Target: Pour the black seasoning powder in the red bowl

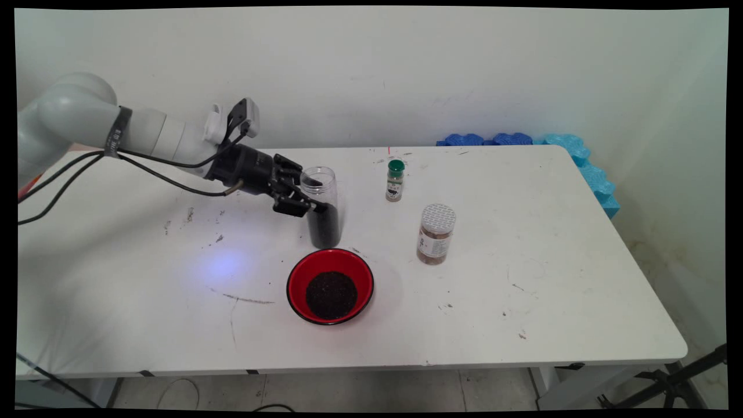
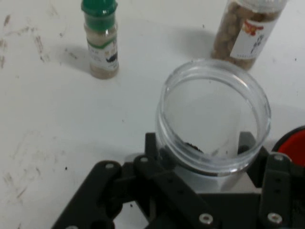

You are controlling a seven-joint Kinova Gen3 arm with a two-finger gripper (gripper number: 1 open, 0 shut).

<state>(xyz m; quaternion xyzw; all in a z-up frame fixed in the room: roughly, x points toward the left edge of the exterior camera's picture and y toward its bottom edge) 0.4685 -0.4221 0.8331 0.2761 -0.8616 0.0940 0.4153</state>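
Observation:
A clear open-topped jar (image 1: 323,204) stands upright on the white table (image 1: 522,290), its lower half filled with dark grains. My gripper (image 1: 317,195) reaches in from the left and is shut on the jar's body, one finger on each side. In the hand view the jar's open mouth (image 2: 214,109) sits just above the gripper (image 2: 198,145), with a few dark grains clinging inside. Just in front of the jar is a red bowl (image 1: 297,273) holding a heap of the same dark grains; its rim (image 2: 293,145) shows at the right edge.
A small spice bottle with a green cap (image 1: 395,181) (image 2: 100,43) stands behind and to the right of the jar. A jar of brown pieces with a white perforated lid (image 1: 435,235) (image 2: 245,28) stands further right. Blue foam (image 1: 580,157) lines the far right corner.

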